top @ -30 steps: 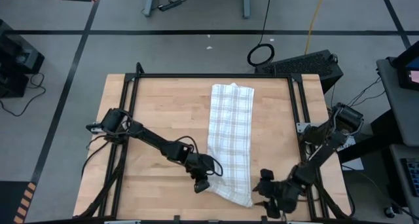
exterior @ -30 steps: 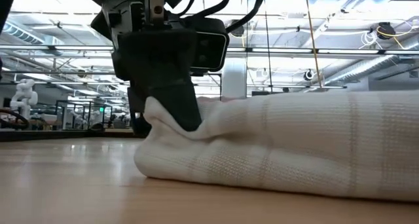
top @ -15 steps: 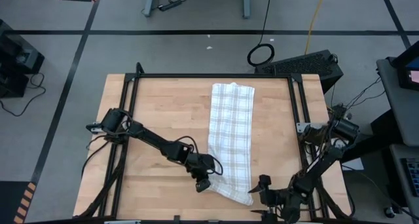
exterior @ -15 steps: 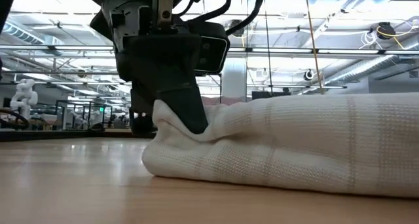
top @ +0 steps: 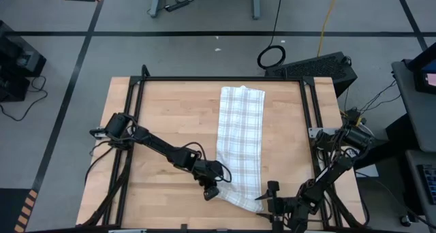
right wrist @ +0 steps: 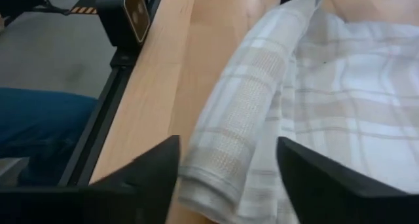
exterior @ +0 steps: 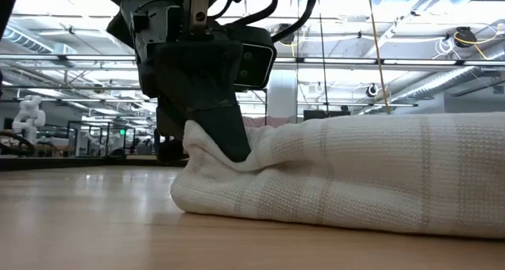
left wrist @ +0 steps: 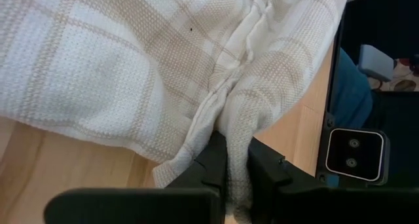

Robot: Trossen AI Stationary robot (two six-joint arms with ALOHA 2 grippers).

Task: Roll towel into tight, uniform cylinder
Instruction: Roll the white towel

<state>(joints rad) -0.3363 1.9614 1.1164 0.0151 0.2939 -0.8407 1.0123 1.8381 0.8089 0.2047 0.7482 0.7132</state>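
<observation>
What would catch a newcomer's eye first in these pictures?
The towel, folded into a long checked strip, runs down the middle of the wooden table from its far edge toward its near edge. At the strip's near end, the left gripper has its jaws shut on a bunched corner of the cloth. The right gripper reaches the other near corner with its jaws open on either side of the folded edge.

Bright, even overhead light, soft shadows; the wrist views blur close up, ceiling lights glare.
</observation>
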